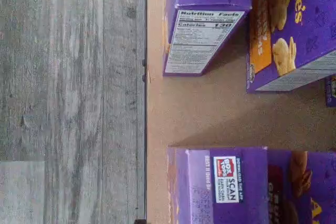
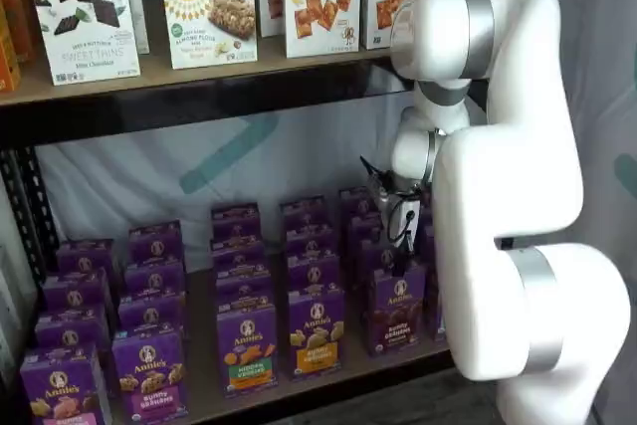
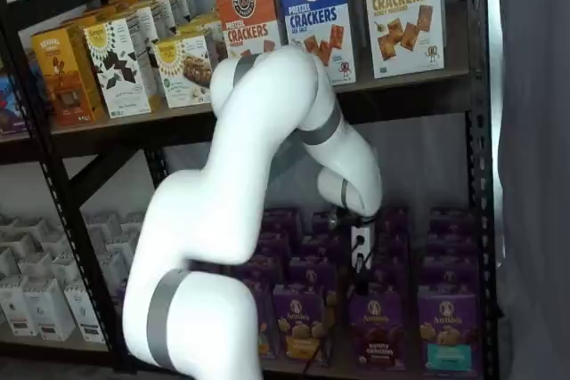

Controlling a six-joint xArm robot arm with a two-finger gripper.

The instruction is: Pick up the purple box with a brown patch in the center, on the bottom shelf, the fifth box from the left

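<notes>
The purple box [image 2: 398, 312] with its dark brown band stands in the front row of the bottom shelf [image 2: 328, 377], also seen as the purple box [image 3: 375, 325] in the other shelf view. My gripper [image 2: 402, 246] hangs just above and slightly behind its top; in both shelf views the black fingers point down, gripper [image 3: 361, 275]. The fingers are thin and dark against the boxes, and nothing is between them. The wrist view looks down on bare shelf board [image 1: 210, 108] between purple cartons.
An orange-band carton [image 2: 317, 333] stands close to the left of the target and a teal-band carton [image 3: 446, 331] to its right. More purple cartons fill the rows behind. The upper shelf board [image 2: 199, 97] with cracker cartons is overhead. The black front rail [image 1: 145, 98] borders grey floor [image 1: 68, 98].
</notes>
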